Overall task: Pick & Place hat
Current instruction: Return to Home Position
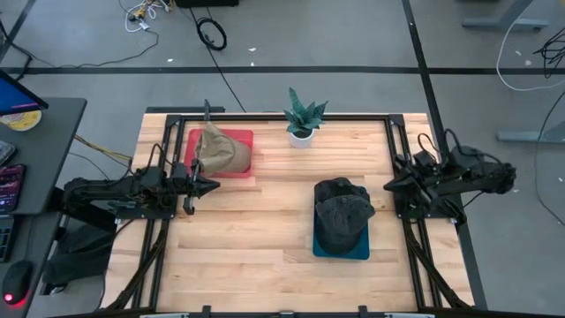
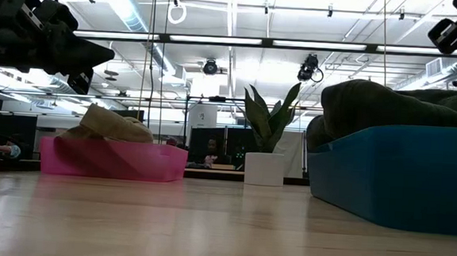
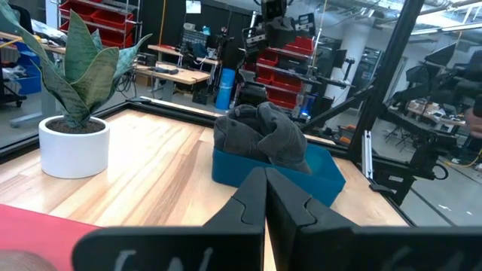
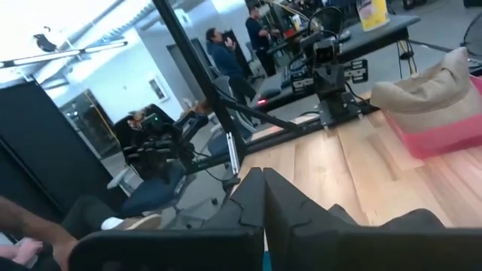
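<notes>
Caps lie sorted on the wooden table [image 1: 256, 256], so the placing looks finished. Two dark caps fill the blue bin [image 1: 357, 252], to the right-arm side of the potted plant [image 1: 303, 119] and nearer the front edge. The brown cap [image 1: 221, 150] is heaped in the pink bin [image 1: 240, 137], just beside the plant on its left-arm side. The left gripper [image 1: 210, 186] hangs just in front of the pink bin and the right gripper [image 1: 390, 185] well apart on the plant's other side. Each has its fingers pressed together on nothing, probably kept clear for the home pose. No brand or writing is readable on caps or bins.
</notes>
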`<act>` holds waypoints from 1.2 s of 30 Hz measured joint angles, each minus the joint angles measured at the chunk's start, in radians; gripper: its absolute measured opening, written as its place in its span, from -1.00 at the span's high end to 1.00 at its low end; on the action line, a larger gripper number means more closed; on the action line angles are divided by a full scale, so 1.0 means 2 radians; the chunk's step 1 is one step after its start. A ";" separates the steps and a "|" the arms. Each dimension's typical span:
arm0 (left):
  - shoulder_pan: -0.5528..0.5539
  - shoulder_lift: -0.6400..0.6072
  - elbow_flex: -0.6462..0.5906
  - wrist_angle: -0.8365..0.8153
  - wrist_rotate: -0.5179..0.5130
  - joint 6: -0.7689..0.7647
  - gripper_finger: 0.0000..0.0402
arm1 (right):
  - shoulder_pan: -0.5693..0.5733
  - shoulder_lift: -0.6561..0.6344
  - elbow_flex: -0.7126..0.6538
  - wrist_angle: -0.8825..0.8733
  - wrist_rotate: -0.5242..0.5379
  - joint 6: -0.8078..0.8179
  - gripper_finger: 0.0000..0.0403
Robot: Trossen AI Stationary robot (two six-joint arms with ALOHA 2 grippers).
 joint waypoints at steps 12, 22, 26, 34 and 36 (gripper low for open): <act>0.000 0.000 0.000 -0.005 0.001 0.000 0.99 | 0.000 -0.041 -0.095 0.136 0.019 -0.040 1.00; 0.000 0.000 0.000 -0.007 0.000 0.000 0.99 | -0.001 -0.041 -0.258 0.380 0.063 -0.071 1.00; 0.000 0.000 0.000 -0.008 0.000 0.000 0.99 | -0.003 -0.038 -0.256 0.359 0.059 -0.095 1.00; 0.000 0.000 0.000 -0.007 0.000 0.000 0.99 | -0.015 -0.037 -0.255 0.288 0.059 -0.153 1.00; 0.000 0.000 0.000 -0.008 0.000 0.000 0.99 | -0.017 -0.037 -0.255 0.269 0.059 -0.172 1.00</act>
